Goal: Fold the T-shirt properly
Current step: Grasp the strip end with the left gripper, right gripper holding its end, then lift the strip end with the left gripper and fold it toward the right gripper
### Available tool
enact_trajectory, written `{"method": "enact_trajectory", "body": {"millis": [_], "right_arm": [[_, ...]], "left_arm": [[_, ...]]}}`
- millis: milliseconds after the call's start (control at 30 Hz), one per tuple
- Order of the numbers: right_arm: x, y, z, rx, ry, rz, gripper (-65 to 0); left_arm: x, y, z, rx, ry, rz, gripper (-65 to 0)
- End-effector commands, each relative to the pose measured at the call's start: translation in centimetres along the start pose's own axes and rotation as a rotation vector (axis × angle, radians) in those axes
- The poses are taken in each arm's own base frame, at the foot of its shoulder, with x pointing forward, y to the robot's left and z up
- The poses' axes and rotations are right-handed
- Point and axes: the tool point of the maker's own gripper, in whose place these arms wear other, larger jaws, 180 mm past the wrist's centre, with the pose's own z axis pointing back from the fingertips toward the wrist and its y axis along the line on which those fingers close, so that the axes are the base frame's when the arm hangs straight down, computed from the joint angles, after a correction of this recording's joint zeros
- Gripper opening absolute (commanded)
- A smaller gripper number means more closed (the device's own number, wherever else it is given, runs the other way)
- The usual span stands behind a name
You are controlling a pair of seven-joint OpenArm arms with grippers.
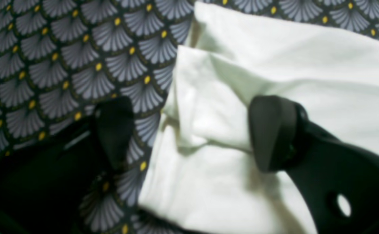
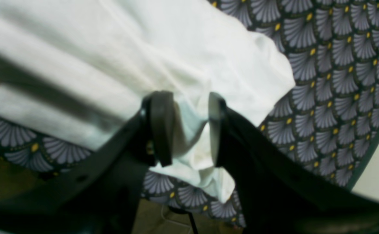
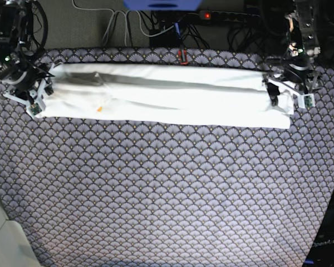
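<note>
Across the far part of the table, the T-shirt (image 3: 167,103) lies folded into a long white strip running from one side to the other, plain white side up, with a small orange mark showing near one end. It rests on a tablecloth (image 3: 156,194) patterned with grey fans and yellow dots, which covers the whole table.

At the end on the base view's left, the right gripper (image 2: 184,128) hovers part open over a bunched corner of the shirt, holding nothing; the white cloth seen between its two dark fingers (image 2: 162,126) lies on the table below them, close to the table's edge.

At the other end, the left gripper (image 1: 189,133) stands wide apart and grasps nothing. One finger (image 1: 270,133) sits over the white cloth, the other over the bare tablecloth just beside the shirt's edge, and the folded layers of the shirt end lie loose between them. The wrist view there is blurred, so I cannot tell whether the finger over the cloth touches it.

Behind the table, cables (image 3: 156,25) and a power strip lie on the floor.
</note>
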Motion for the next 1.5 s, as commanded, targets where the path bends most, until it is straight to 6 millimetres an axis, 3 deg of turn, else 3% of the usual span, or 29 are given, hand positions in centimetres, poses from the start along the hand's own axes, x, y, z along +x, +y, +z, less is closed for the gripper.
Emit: {"method": "enact_trajectory", "body": {"millis": [0, 133, 433, 500, 667, 767, 900, 967, 1133, 1233, 1367, 1467], "right_arm": [[0.6, -0.8, 0.4, -0.021, -0.017, 0.012, -45.4], [0.6, -0.9, 0.4, -0.022, -0.019, 0.012, -45.4], [0.6, -0.9, 0.5, -0.024, -0.017, 0.014, -45.4], [0.6, -0.9, 0.5, -0.024, -0.017, 0.014, -45.4], [0.6, -0.9, 0.4, -0.023, -0.016, 0.013, -45.4], [0.6, -0.9, 0.4, -0.023, -0.016, 0.013, -45.4], [0.5, -1.0, 0.4, -0.024, -0.016, 0.014, -45.4], [0.5, -1.0, 0.4, -0.025, -0.015, 0.015, -45.4], [0.5, -0.9, 0.4, -0.024, -0.015, 0.014, -45.4], [0.5, -0.9, 0.4, -0.023, -0.016, 0.013, -45.4], [0.5, -0.9, 0.4, -0.023, -0.016, 0.013, -45.4], [0.5, -0.9, 0.4, -0.023, -0.016, 0.013, -45.4]], "left_arm": [[1.1, 0.6, 0.0, 0.011, -0.032, -0.001, -10.1], [1.0, 0.5, 0.0, 0.004, -0.032, 0.022, -10.1], [-1.1, 0.8, -0.3, 0.01, 0.021, 0.033, -12.7], [-1.4, 0.8, -0.3, 0.012, 0.028, 0.035, -19.0], [-1.1, 0.9, -0.6, 0.013, 0.025, 0.037, -45.1], [-1.2, 1.1, -0.6, 0.018, 0.028, 0.04, -56.3], [-1.0, 0.9, -0.5, 0.015, 0.021, 0.04, -64.6], [-0.1, 0.6, -0.3, 0.008, -0.003, 0.036, -64.7], [4.0, -2.1, 1.0, -0.04, -0.12, 0.038, -64.6], [6.5, -4.7, 2.7, -0.09, -0.19, 0.029, -64.6], [7.5, -10.0, 4.7, -0.221, -0.16, -0.021, -64.6], [6.6, -14.0, 5.9, -0.328, -0.1, -0.045, -64.6]]}}
